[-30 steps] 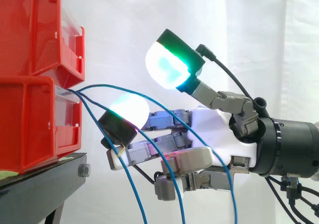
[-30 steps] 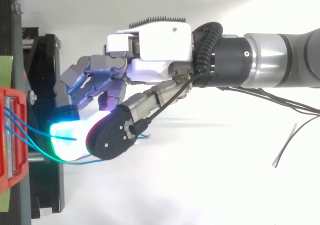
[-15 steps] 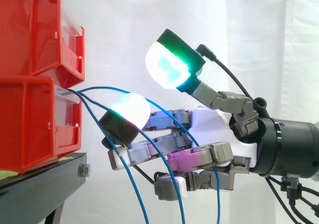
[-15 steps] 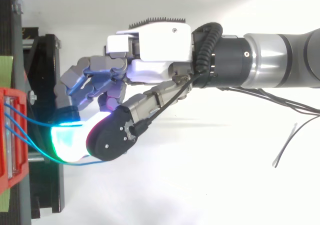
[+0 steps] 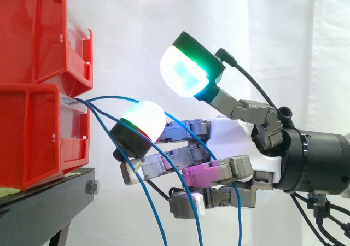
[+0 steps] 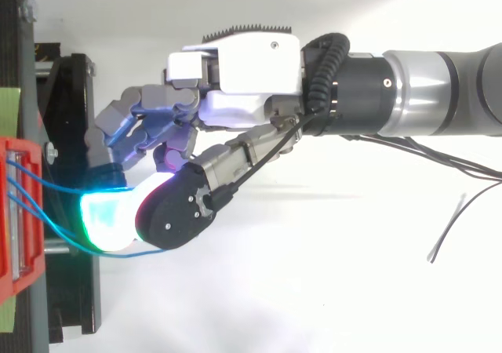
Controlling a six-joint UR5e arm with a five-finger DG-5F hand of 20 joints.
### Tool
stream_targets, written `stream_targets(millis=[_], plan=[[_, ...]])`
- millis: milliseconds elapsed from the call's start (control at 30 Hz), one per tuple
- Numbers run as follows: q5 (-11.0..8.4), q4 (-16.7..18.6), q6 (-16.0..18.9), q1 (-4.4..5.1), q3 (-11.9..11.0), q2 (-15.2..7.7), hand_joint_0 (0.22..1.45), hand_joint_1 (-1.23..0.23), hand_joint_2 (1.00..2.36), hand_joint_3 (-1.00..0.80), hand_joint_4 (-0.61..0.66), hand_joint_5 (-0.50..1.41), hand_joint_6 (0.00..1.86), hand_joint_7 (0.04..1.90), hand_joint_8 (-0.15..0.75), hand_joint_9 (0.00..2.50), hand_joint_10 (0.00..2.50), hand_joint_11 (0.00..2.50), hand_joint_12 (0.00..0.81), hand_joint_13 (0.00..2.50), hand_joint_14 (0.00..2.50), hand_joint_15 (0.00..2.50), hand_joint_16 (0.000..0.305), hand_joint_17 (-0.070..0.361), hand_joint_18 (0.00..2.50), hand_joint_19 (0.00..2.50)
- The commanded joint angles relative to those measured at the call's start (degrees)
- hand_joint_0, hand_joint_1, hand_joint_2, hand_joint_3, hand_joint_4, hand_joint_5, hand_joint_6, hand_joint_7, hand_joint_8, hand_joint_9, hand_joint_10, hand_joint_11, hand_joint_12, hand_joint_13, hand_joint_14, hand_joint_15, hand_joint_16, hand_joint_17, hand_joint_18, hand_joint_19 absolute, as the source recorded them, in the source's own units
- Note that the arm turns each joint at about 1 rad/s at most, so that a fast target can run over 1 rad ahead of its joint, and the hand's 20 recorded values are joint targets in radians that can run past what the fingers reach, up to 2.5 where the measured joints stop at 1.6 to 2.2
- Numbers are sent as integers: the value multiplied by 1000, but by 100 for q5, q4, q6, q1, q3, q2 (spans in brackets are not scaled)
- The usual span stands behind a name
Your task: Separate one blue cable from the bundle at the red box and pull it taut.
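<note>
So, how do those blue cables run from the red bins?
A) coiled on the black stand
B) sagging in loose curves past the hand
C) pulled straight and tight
B: the blue cables leave the red bins and droop in slack arcs past the hand, none stretched straight.

The side camera stands close beside the bins, at about their height. It looks level across their fronts toward the curtain, so they sit at its left edge and the arm comes in from the right of them. The top camera hangs close above the space just in front of the bins and looks straight down, with the bins at its left edge too and the arm reaching in from their right. Both views share the bins' front, the stand under them, the cable leaving them and the hand.
</note>
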State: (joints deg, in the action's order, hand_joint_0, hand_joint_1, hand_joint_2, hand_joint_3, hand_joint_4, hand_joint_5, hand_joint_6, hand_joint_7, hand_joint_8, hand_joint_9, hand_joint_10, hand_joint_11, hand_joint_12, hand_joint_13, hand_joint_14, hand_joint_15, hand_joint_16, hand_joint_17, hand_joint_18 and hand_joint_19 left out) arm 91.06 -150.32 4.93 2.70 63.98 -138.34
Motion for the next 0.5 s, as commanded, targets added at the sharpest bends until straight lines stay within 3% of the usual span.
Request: stream_targets(millis=[0, 100, 167, 333, 467], plan=[[-18, 3, -89, -24, 0, 0, 553, -586, 1000, -500, 227, -250, 895, 936, 332, 636, 23, 1109, 360, 1132, 1153, 1485, 52, 116, 988, 1008], [-62, 12, -343, -42, 0, 0, 553, -586, 1000, -500, 229, -250, 895, 934, 336, 658, 19, 1178, 359, 1053, 1455, 1422, 50, 112, 1030, 1077], [-123, 21, -546, -42, 0, 0, 552, -586, 1000, -500, 231, -250, 895, 931, 335, 666, 19, 1213, 366, 954, 1877, 1311, 48, 108, 1077, 1198], [-150, 73, -730, -42, 0, 0, 554, -584, 1000, -500, 232, -249, 896, 923, 333, 702, 16, 1333, 370, 877, 2197, 1285, 46, 104, 1123, 1239], [-150, 179, -915, -42, 9, 0, 555, -582, 1000, -500, 234, -249, 896, 924, 331, 739, 9, 1467, 367, 861, 2253, 1278, 46, 103, 1131, 1240]])
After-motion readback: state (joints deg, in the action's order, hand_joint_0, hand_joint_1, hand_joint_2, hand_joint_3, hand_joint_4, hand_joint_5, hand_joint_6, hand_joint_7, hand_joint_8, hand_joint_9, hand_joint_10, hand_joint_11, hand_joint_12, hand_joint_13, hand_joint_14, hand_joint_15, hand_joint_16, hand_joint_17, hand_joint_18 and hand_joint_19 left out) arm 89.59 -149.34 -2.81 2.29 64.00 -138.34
